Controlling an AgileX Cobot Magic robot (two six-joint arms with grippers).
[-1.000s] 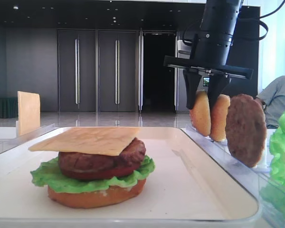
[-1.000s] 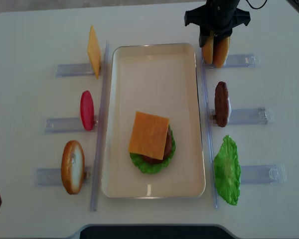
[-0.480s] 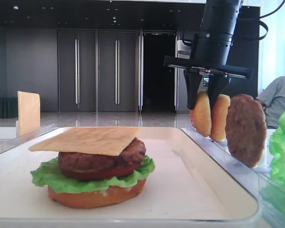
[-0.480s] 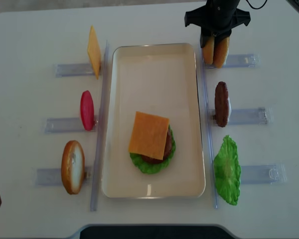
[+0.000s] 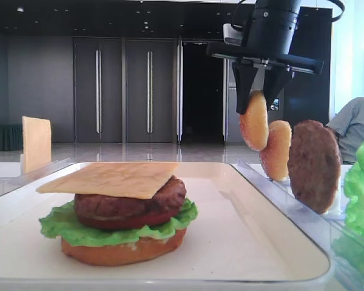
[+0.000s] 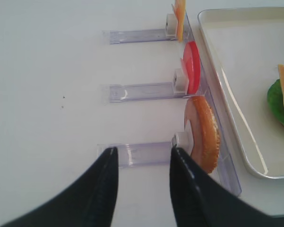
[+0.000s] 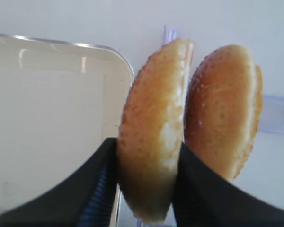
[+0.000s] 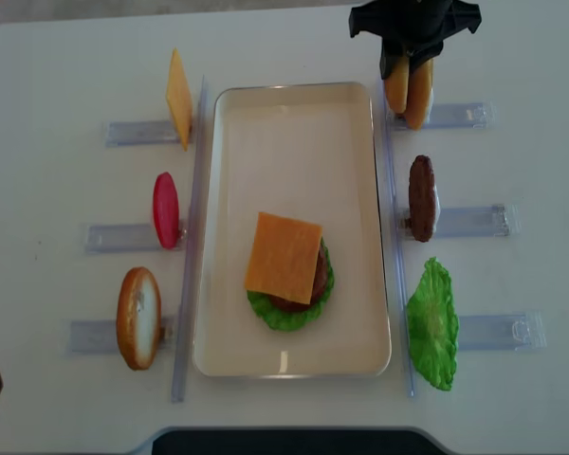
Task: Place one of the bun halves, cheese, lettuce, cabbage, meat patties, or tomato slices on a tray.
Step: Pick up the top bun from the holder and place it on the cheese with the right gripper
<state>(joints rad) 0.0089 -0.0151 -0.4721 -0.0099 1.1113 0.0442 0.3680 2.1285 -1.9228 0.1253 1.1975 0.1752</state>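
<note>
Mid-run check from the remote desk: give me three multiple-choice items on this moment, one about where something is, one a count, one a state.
1. Where is the stacked burger?
A. On the tray
B. On a clear rack
C. On the bare table

2. How many meat patties stand in the racks right of the tray?
A. None
B. One
C. Three

3. What is the right gripper doing?
A. Hanging open above the tray
B. Shut on a bun half
C. Shut on the lettuce

Answers: 1 A, the burger sits inside the tray's rim. 2 B, one meat patty stands there. 3 B, the wrist view shows both fingers pressing the bun half, which is lifted above the second bun half.
</note>
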